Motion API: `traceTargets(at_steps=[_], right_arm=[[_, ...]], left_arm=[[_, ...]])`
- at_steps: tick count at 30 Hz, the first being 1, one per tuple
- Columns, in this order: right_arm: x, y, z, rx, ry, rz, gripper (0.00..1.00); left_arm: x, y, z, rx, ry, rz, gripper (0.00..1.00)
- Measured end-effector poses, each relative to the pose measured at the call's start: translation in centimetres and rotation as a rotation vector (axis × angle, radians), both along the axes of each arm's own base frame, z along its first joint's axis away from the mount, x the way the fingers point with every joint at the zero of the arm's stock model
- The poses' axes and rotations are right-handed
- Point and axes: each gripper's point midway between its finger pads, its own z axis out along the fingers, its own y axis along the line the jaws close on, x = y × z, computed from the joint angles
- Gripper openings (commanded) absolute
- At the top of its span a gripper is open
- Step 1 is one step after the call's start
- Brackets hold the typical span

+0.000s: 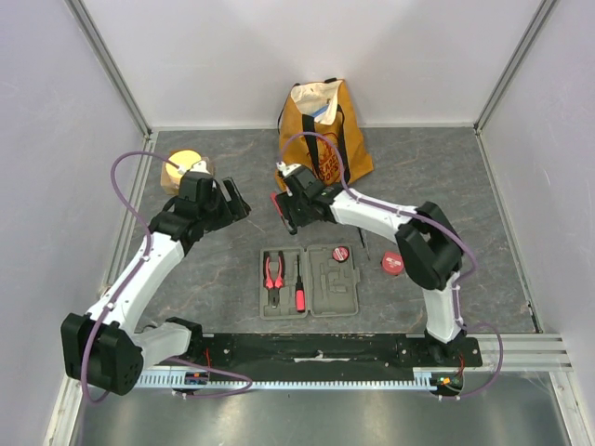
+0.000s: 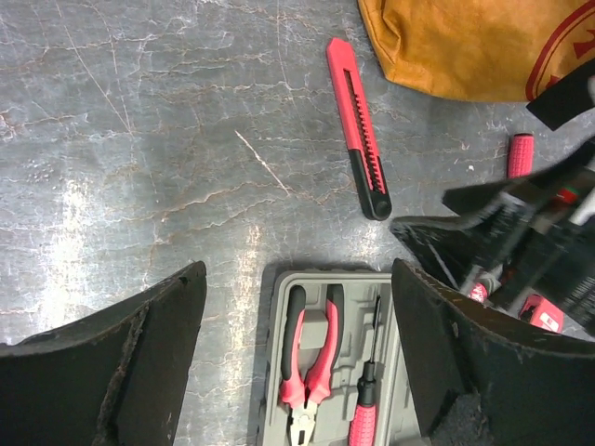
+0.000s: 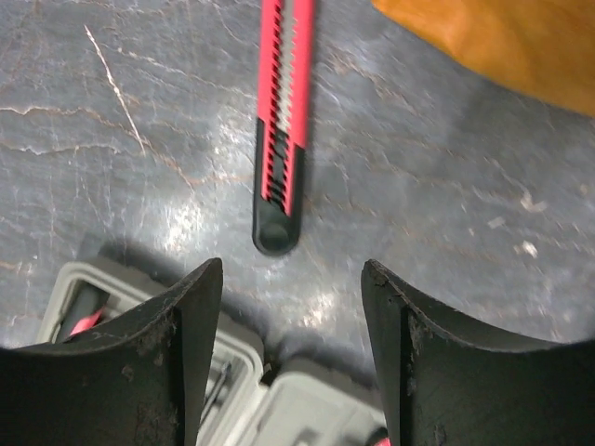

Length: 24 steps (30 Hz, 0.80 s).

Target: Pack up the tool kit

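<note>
The dark-grey case (image 1: 321, 290) lies open near the front of the table. Red-and-black pliers (image 1: 272, 277) and a red-handled screwdriver (image 1: 299, 288) sit in its left half, and a round red-and-black tool (image 1: 341, 254) in its right half. A red-and-black knife (image 3: 282, 121) lies on the table behind the case; it also shows in the left wrist view (image 2: 358, 127). My right gripper (image 1: 289, 216) hovers open over the near end of the knife, empty. My left gripper (image 1: 236, 203) is open and empty, left of the knife. The pliers (image 2: 309, 358) show between its fingers.
A mustard-yellow tote bag (image 1: 323, 116) stands at the back behind the right gripper. A round yellow-topped block (image 1: 183, 167) sits at the back left by the left arm. A red round tool (image 1: 392, 263) and a thin screwdriver (image 1: 364, 243) lie right of the case.
</note>
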Motion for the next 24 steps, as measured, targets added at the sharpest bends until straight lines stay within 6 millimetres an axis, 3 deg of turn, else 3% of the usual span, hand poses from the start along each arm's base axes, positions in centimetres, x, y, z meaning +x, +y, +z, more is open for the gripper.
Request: traceTargets(at_steps=[6,14,17,24], right_arm=[[1.5,2.5,-3.0,-0.054,0.012,0.082,0.68],[2.7,3.6,-5.1,-0.100,0.016,0.115,0.54],[2.7,3.5,-5.5,-0.112,0.020,0.122,0.45],[2.7,3.4,-5.6,-0.115,0.021,0.131,0.10]], left_arm=[[0.3,1.1,0.0,-0.014,0.005,-0.002,0.85],[0.6,2.5,0.1,-0.051,0.023,0.000,0.83],[0.7,2.9,-0.1,-0.064,0.034,-0.006,0.83],[0.4,2.9,-0.1,-0.092,0.054,-0.037,0.79]])
